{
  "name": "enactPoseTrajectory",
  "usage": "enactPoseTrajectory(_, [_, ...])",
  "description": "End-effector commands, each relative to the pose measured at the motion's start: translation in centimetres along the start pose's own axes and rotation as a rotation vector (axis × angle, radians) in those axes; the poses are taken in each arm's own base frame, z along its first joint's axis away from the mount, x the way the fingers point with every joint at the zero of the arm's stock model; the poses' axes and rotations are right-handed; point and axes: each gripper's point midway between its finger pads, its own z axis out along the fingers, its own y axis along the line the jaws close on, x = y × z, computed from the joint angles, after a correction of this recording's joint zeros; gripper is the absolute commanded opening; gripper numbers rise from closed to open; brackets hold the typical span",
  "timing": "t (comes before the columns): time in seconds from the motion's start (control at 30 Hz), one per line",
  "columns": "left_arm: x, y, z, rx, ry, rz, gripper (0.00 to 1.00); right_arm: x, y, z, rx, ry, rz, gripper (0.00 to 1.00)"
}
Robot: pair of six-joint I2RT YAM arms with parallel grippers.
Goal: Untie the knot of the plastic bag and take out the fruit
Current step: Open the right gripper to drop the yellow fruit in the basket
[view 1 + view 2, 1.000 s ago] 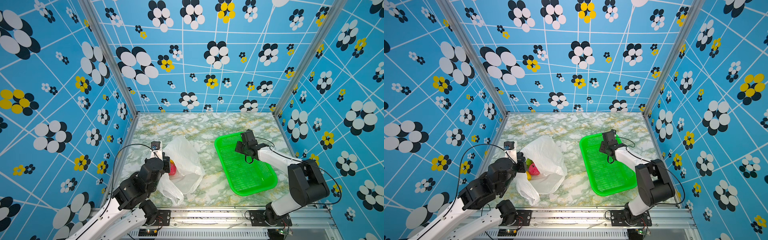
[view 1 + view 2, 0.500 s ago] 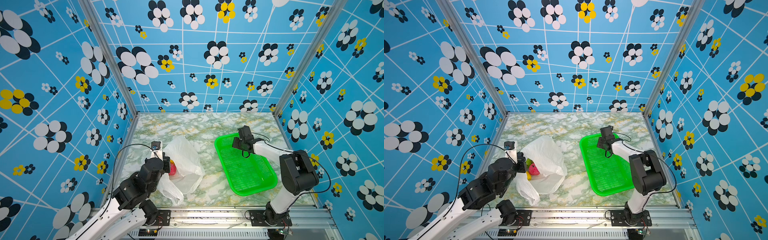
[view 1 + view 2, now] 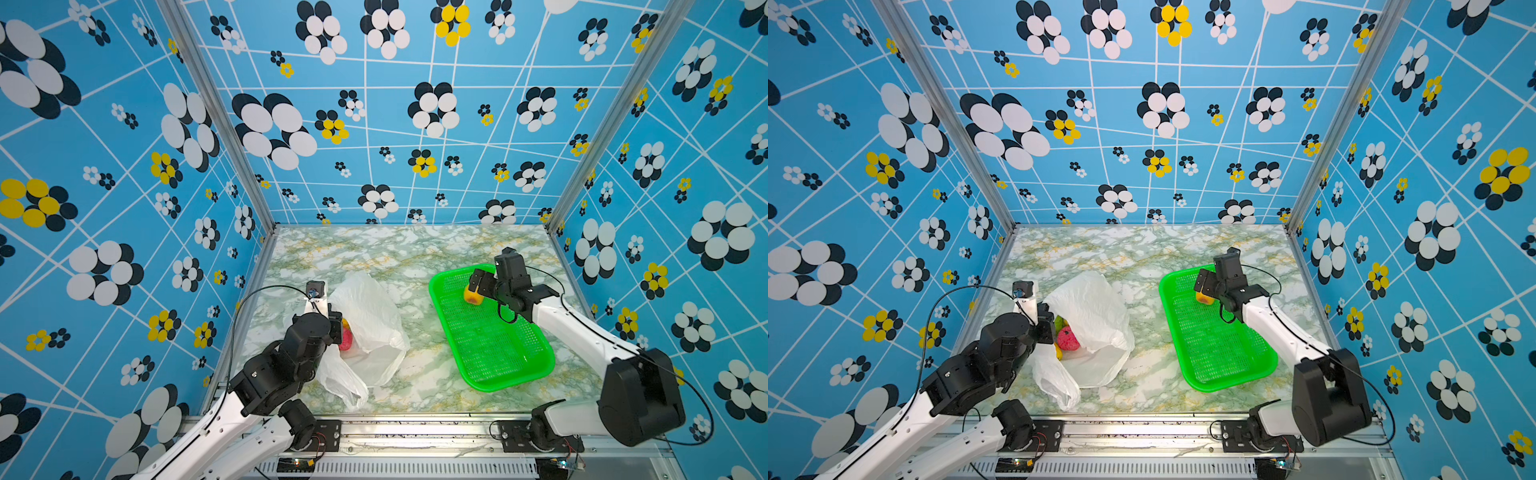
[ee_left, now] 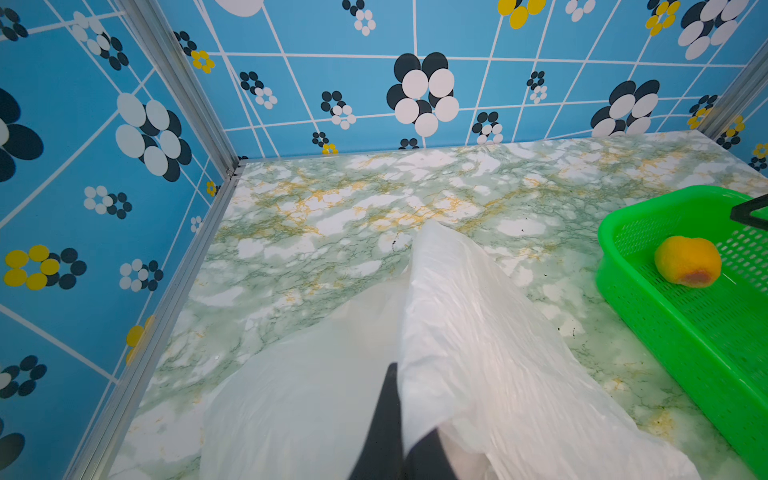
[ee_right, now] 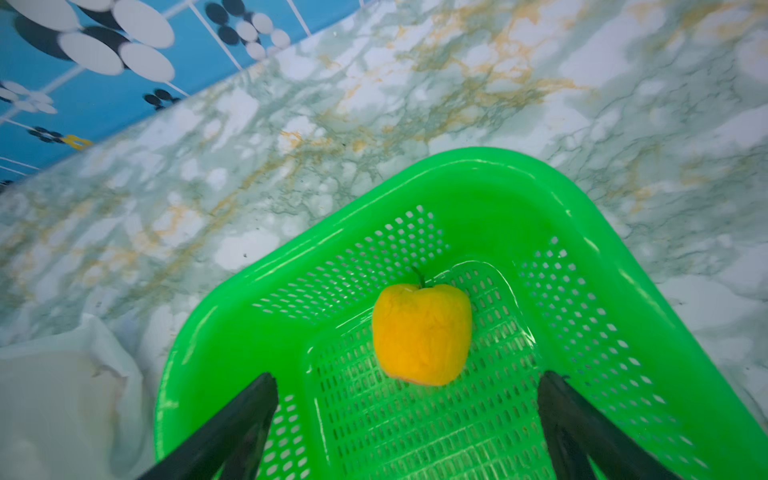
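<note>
Nearest, at about 7 o'clock on the green-and-white marbled tabletop (image 3: 374,253), the thin crinkly white plastic bag (image 3: 370,316) lies slumped with its mouth gaping toward 9 o'clock. No knot shows, so I judge it already undone. The left end effector (image 4: 401,415) is clamped shut on the bag's upper edge and holds the mouth up, unmoved over the last second. Inside the opening a bumpy red round toy fruit (image 3: 1068,338) and a green toy fruit (image 3: 1061,321) are waiting. Farther off, at 4 o'clock, sits the bright green mesh plastic basket (image 3: 498,388). At its far corner, toward 11 o'clock, the right end effector (image 5: 409,382) has just spread its jaws wide, having been narrower a second ago. The round yellow-orange toy fruit (image 5: 422,332) now lies free on the mesh below the fingers, touching neither. One fruit therefore looks delivered. Judging by the bag, more remain, so the right arm's next job is probably a trip back toward 9 o'clock for the red one.
</note>
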Motion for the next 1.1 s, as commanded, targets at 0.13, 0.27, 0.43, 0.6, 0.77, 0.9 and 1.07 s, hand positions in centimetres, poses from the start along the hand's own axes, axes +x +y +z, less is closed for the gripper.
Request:
enactPoseTrajectory(0.13, [-0.4,-1.0,0.2,0.105,0.003,-0.076,0.00,3.2,-1.2,-3.2,-0.008,0.102,0.287,0.99])
enactPoseTrajectory(0.27, [-0.7,-2.1,-0.5,0.197,-0.035,-0.090,0.00,4.5,0.8,-4.6,-0.166,0.149,0.358,0.99])
enactPoseTrajectory(0.43, [0.4,0.0,0.5,0.043,0.000,-0.102,0.00,3.6,6.5,-9.4,-0.591,0.093,0.232,0.99])
enactPoseTrajectory(0.6, [1.4,-2.8,1.3,0.162,0.084,-0.025,0.00,3.3,5.0,-11.9,-0.534,0.054,0.196,0.99])
enactPoseTrajectory(0.77, [1.9,-0.6,0.8,0.097,0.060,-0.091,0.00,4.4,10.6,-14.6,-0.656,0.098,0.007,0.95])
enactPoseTrajectory(0.9, [2.0,-1.2,1.3,0.149,0.075,-0.115,0.00,7.2,16.1,-17.8,-0.685,0.049,-0.242,0.66])
enactPoseTrajectory(1.07, [3.1,-0.9,2.4,0.100,0.133,-0.110,0.00,11.4,20.5,-20.4,-0.773,0.001,-0.450,0.45])
